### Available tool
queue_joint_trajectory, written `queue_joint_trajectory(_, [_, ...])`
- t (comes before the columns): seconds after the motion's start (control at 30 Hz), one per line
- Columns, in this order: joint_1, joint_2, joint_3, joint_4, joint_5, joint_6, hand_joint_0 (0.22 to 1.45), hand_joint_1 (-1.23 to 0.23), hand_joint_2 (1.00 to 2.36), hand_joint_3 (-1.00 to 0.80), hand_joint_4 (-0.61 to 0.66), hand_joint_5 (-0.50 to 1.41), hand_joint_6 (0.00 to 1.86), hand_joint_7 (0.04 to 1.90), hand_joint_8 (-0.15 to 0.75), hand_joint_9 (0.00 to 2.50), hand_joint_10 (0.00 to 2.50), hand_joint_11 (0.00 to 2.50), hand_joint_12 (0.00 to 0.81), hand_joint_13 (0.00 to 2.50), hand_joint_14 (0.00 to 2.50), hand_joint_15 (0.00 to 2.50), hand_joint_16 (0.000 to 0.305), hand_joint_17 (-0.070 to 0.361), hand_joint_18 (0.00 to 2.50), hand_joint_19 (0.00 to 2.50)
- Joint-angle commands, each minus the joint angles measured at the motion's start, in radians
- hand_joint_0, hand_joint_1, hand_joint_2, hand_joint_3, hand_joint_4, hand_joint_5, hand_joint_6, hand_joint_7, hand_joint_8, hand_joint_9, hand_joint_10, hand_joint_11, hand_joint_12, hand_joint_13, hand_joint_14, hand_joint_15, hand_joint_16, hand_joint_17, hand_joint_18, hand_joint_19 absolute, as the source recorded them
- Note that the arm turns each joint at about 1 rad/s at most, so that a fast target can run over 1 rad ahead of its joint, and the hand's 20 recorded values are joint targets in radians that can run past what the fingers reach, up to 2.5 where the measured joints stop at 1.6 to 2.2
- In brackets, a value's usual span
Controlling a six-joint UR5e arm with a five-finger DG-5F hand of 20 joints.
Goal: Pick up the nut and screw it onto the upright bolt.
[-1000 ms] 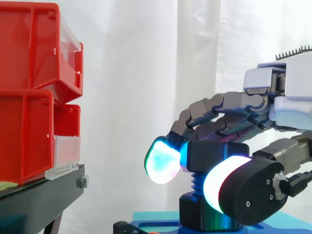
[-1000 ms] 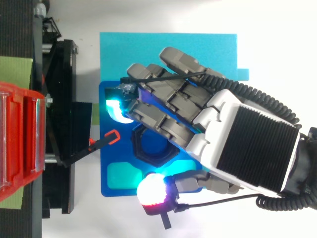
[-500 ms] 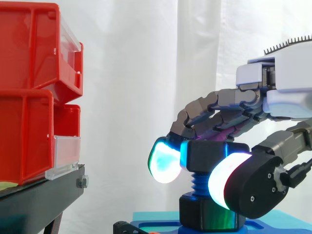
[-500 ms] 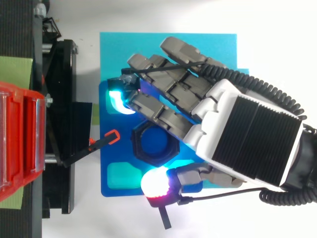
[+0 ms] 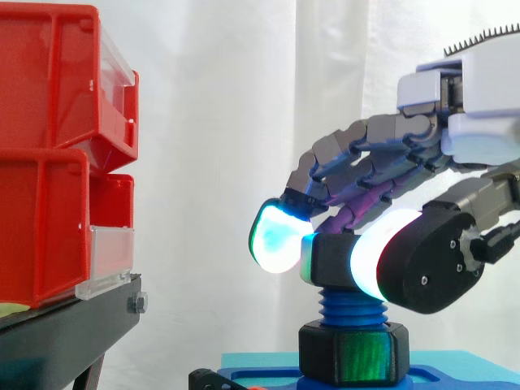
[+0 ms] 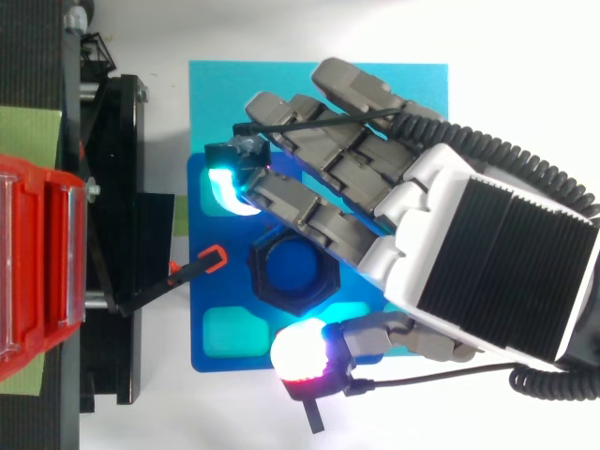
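At the right of the side view, the grey-and-white robot hand was seen curled downward. A glowing cyan fingertip pad was set against one side of a black hexagonal nut and the white-glowing thumb pad against the other, so that the nut was pinched between them. Directly beneath the hand, the nut was seated at the top of a blue threaded upright bolt, its bore in line with the bolt's vertical axis. Several turns of bare thread were shown between the nut and a black hexagonal collar at the bolt's foot, so most of the screwing was judged not yet done. The turning to come would have to be made about that vertical axis, with the pinch kept level lest the thread be crossed. The bolt was carried on a dark blue plastic plate, laid on a lighter blue sheet. Well apart, stacked red plastic bins were held on a black stand.
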Motion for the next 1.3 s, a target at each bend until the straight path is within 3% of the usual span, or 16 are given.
queue_joint_trajectory(0.0, [-0.001, 0.001, 0.007, 0.000, 0.000, -0.010, 0.29, -0.59, 1.00, -0.50, 0.27, -0.26, 0.50, 0.66, 0.341, 0.29, 0.00, 0.00, 0.484, 0.36, 0.00, 0.00, 0.073, 0.164, 0.33, 0.00])
queue_joint_trajectory(0.17, [-0.001, 0.001, 0.007, -0.002, 0.000, -0.010, 0.29, -0.57, 1.00, -0.50, 0.26, -0.27, 0.50, 0.66, 0.338, 0.28, 0.00, 0.00, 0.484, 0.35, 0.00, 0.00, 0.073, 0.164, 0.32, 0.00])
queue_joint_trajectory(0.43, [0.001, 0.001, 0.016, 0.000, 0.000, -0.010, 0.36, -0.35, 1.00, -0.50, 0.32, -0.22, 0.50, 0.82, 0.343, 0.35, 0.00, 0.00, 0.464, 0.36, 0.00, 0.00, 0.067, 0.150, 0.28, 0.00])
queue_joint_trajectory(0.93, [0.010, 0.002, 0.036, 0.003, 0.003, -0.021, 0.39, -0.28, 1.00, -0.50, 0.37, -0.16, 0.50, 1.00, 0.340, 0.43, 0.00, 0.00, 0.441, 0.39, 0.00, 0.00, 0.062, 0.140, 0.27, 0.00])
queue_joint_trajectory(1.27, [0.031, 0.001, 0.036, 0.007, 0.008, -0.009, 0.39, -0.25, 1.00, -0.50, 0.37, -0.15, 0.50, 1.03, 0.342, 0.46, 0.00, 0.00, 0.436, 0.40, 0.00, 0.00, 0.061, 0.138, 0.27, 0.00])
